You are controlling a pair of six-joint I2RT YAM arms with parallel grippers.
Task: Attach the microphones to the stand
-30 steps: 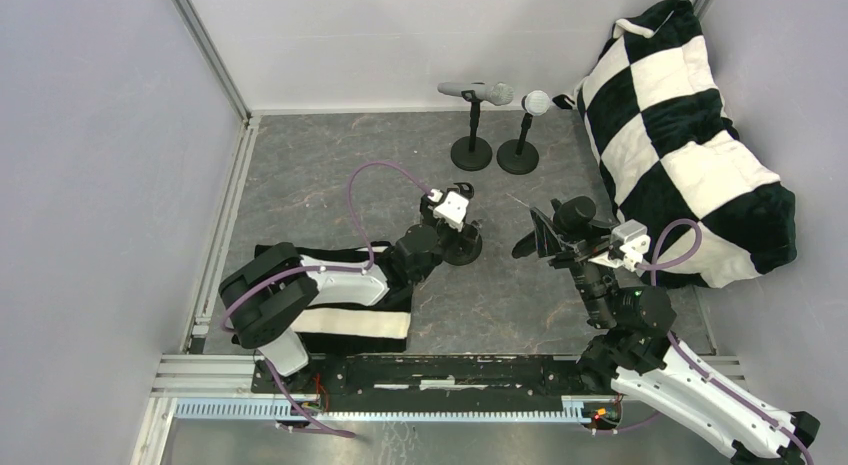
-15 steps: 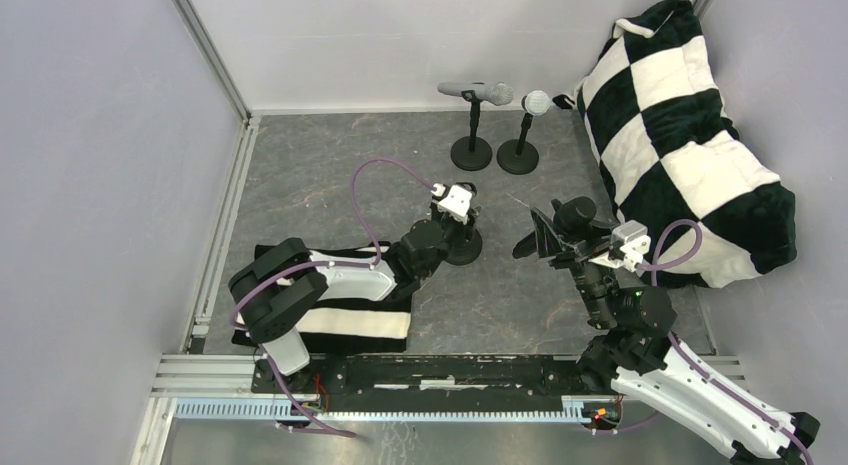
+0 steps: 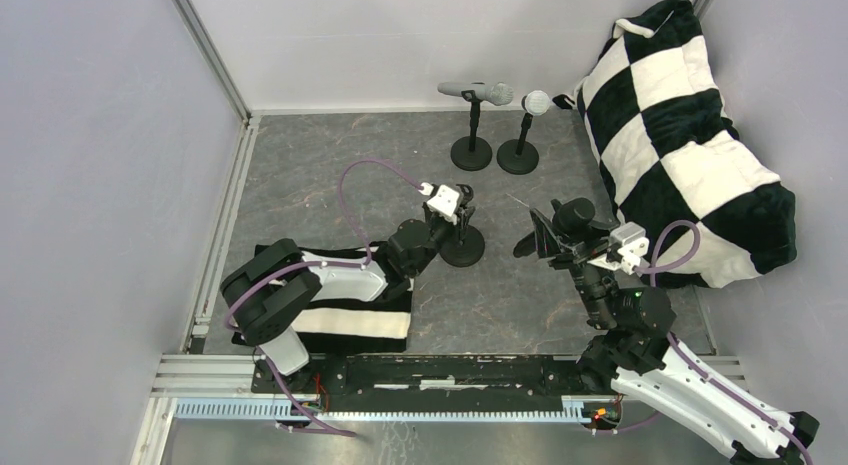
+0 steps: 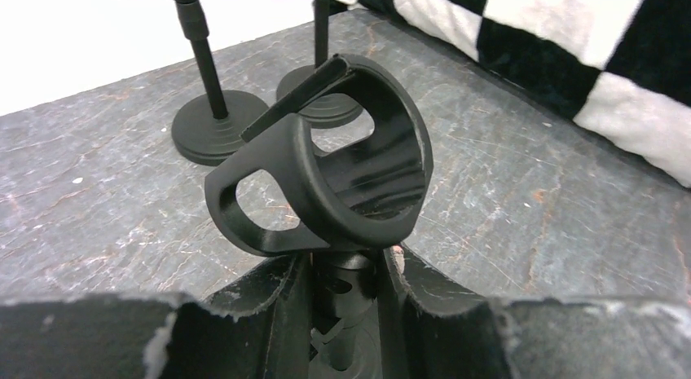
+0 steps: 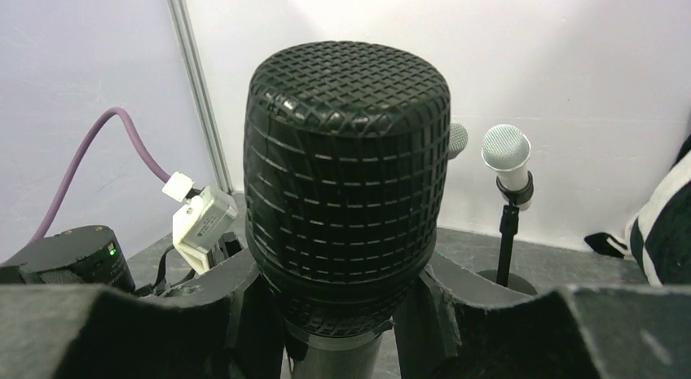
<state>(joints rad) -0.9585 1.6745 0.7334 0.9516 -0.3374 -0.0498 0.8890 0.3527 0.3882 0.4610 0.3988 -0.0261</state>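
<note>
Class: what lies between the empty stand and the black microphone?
Nothing. In the top view, only bare grey table separates the empty stand from the black microphone.

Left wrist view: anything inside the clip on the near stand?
Empty: no microphone in the clip, only table and a far stand base visible through it. Below it the left gripper is shut on the stand post; its base is mostly hidden.
</note>
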